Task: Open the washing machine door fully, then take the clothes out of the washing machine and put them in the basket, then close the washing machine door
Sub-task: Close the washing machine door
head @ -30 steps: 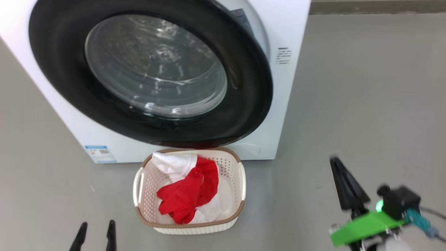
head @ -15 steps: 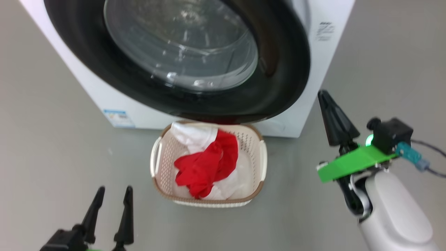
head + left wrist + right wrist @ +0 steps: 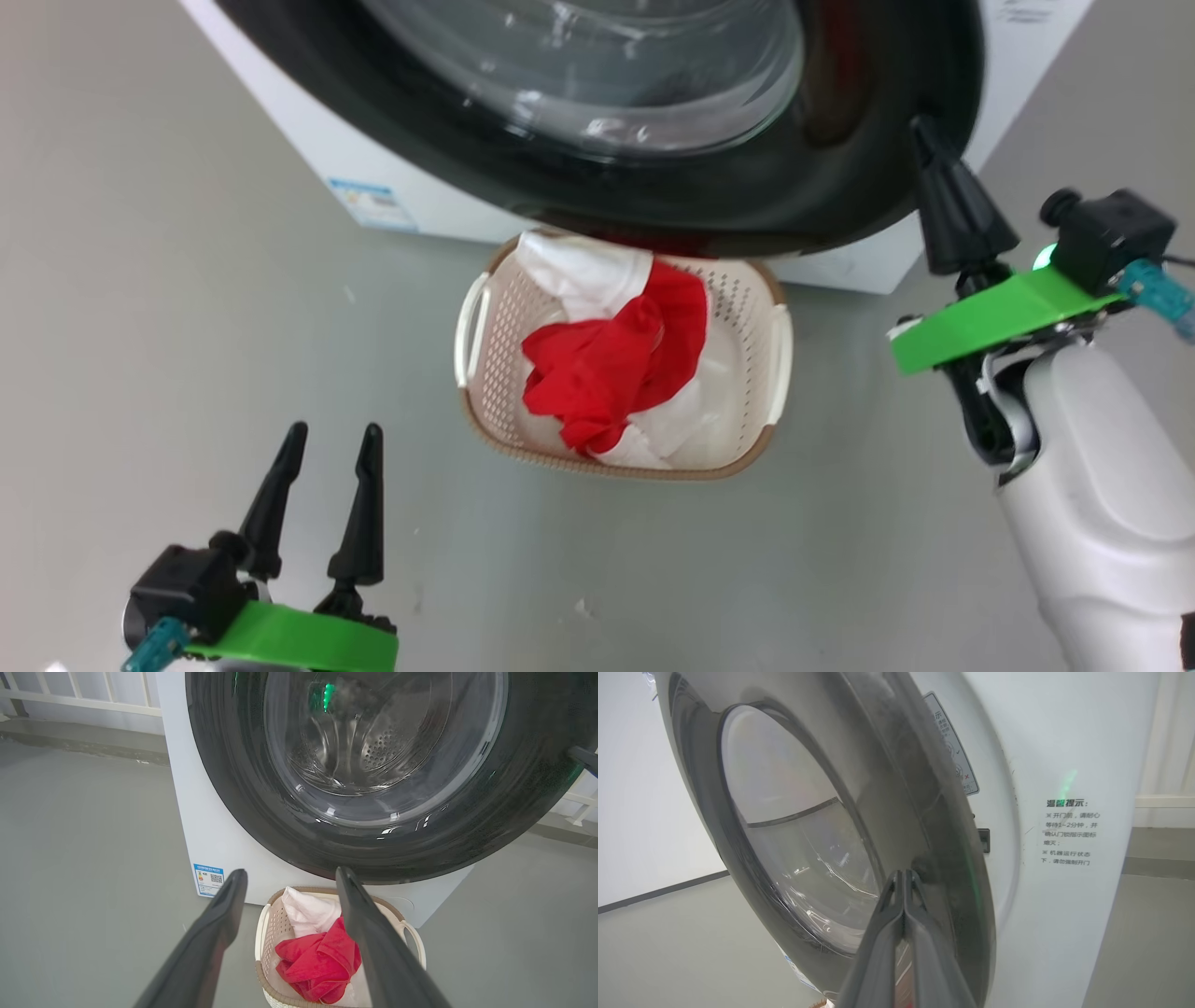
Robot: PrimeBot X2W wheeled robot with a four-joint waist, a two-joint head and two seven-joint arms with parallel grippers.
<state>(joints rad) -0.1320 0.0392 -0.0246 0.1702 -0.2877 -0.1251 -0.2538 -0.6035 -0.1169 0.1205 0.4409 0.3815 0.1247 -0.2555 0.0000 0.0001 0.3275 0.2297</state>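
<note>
1. Since a second ago your right claw (image 3: 921, 126) has moved level to the right edge of the washing machine door (image 3: 868, 187). The head camera has also tipped down.
2. The right claw's fingers are pressed together on nothing. In the right wrist view its tip (image 3: 903, 875) sits at the door's black ring (image 3: 924, 812); you cannot tell whether it touches.
3. That view shows the door ajar, its rim standing off the white front of the washing machine (image 3: 1018, 56).
4. Bare floor lies left and right of the door.
5. The basket (image 3: 504, 364) stands just below the door, its far end under the door's lower rim.
6. The clothes, red (image 3: 607, 373) over white (image 3: 583, 271), lie in the basket, well below the right claw.
7. Your left claw (image 3: 334, 431) is spread wide and holds nothing, low and left of the door, near the basket but apart from it.
</note>
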